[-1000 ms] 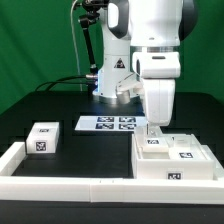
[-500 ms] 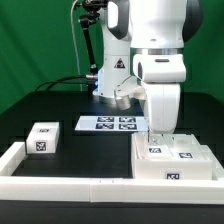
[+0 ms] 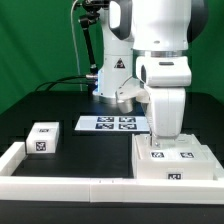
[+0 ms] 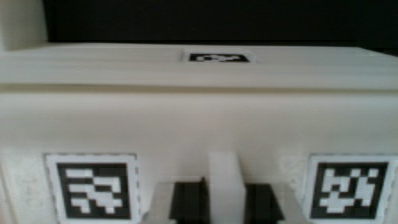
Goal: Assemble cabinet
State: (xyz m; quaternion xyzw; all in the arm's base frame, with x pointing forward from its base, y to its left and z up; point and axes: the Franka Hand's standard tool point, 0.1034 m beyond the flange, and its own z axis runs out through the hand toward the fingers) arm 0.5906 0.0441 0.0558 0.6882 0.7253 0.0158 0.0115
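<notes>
- The cabinet body (image 3: 176, 168) sits low on the exterior view's right, resting on the black worktop (image 3: 90, 150). Its front face carries one square tag and its top carries two more.
- The white arm (image 3: 160, 50) fills the upper right of that frame and reaches straight down. Its gripper (image 3: 163, 140) is at the top of the cabinet body, towards the rear left part of the top.
- In the wrist view the cabinet body (image 4: 196, 110) fills the picture, blurred. A square tag lies on either side of the gripper (image 4: 219, 203), and a third tag lies farther off on a lighter surface.
- The two dark fingers (image 4: 189, 203) stand a little apart with a narrow white upright strip between them. I cannot tell whether they press on it.
- A single drawer block (image 3: 42, 138) lies on the exterior view's left, at mid-height, well apart from the cabinet body. Tags show on its top and front.
- The marker board (image 3: 108, 124) lies flat near the centre of the frame, just in front of the arm's base.
- A long low border rail (image 3: 60, 182) runs along the bottom of the frame from the left edge and meets the cabinet body.
</notes>
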